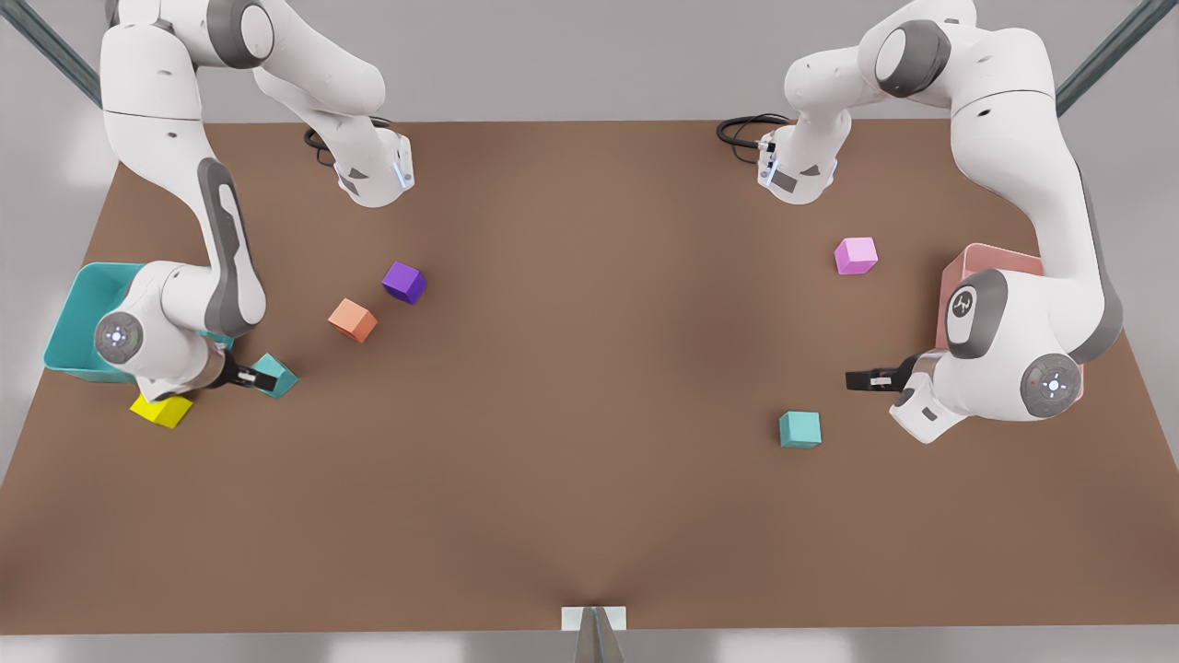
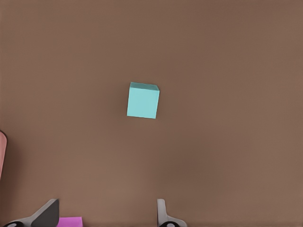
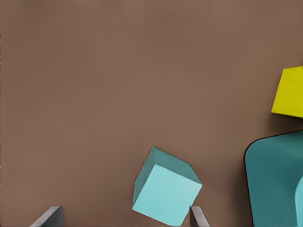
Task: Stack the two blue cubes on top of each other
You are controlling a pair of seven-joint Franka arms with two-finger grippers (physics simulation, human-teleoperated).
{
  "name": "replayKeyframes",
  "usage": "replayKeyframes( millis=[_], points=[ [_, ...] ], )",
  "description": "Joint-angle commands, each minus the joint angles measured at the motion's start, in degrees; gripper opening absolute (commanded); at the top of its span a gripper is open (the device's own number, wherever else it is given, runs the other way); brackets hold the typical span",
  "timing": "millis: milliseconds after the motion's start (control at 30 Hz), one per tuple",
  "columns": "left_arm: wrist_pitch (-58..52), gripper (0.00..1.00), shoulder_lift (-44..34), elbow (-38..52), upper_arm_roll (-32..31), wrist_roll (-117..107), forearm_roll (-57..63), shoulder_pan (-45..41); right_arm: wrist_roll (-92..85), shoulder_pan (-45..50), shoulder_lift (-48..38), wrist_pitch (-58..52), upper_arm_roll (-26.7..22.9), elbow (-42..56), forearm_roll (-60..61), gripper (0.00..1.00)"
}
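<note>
Right gripper (image 1: pixel 261 378) spread open over a blue cube (image 1: pixel 275 375), yellow cube (image 1: pixel 162 410) at its 8 o'clock, teal bin (image 1: pixel 74 318) alongside, left gripper (image 1: pixel 858 378) open, second blue cube (image 1: pixel 799 429) at its 7 o'clock, pink cube (image 1: pixel 856 255) at 12.

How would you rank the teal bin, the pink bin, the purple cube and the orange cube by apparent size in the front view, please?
1. teal bin, partly hidden by an arm.
2. pink bin, largely hidden, so these two are uncertain.
3. purple cube and orange cube look alike.

Two white Franka arms, glossy rounded shells, grey joint caps and grey side panels. Round lit indicator rings on wrist ends. Black cables looped at bases. Short black fingers on left gripper (image 1: pixel 858 379) and right gripper (image 1: pixel 261 377).
</note>
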Motion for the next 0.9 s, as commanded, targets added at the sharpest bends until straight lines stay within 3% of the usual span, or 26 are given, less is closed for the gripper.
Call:
replayKeyframes(
  millis=[0, 33, 267, 867],
  points=[
    [-0.1, 1.00, -0.1, 0.0, 0.0, -0.3, 0.1, 0.1, 5.5, -1.9, -1.3, 13.6, 0.0, -3.9, 1.4, 1.00],
    [-0.1, 1.00, -0.1, 0.1, 0.0, -0.3, 0.1, 0.2, 6.4, -3.1, -2.8, 18.2, 0.0, -8.7, 1.5, 1.00],
    [-0.3, 1.00, -0.1, 0.1, 0.1, -0.3, 0.1, 1.6, 12.9, -4.0, -2.8, 18.9, -0.1, -12.4, 1.5, 1.00],
    [-1.3, 1.00, -0.2, 0.2, -0.6, -0.2, 0.6, 3.1, 15.3, -4.4, 3.7, 18.5, -0.1, -12.0, 1.5, 1.00]
  ],
)
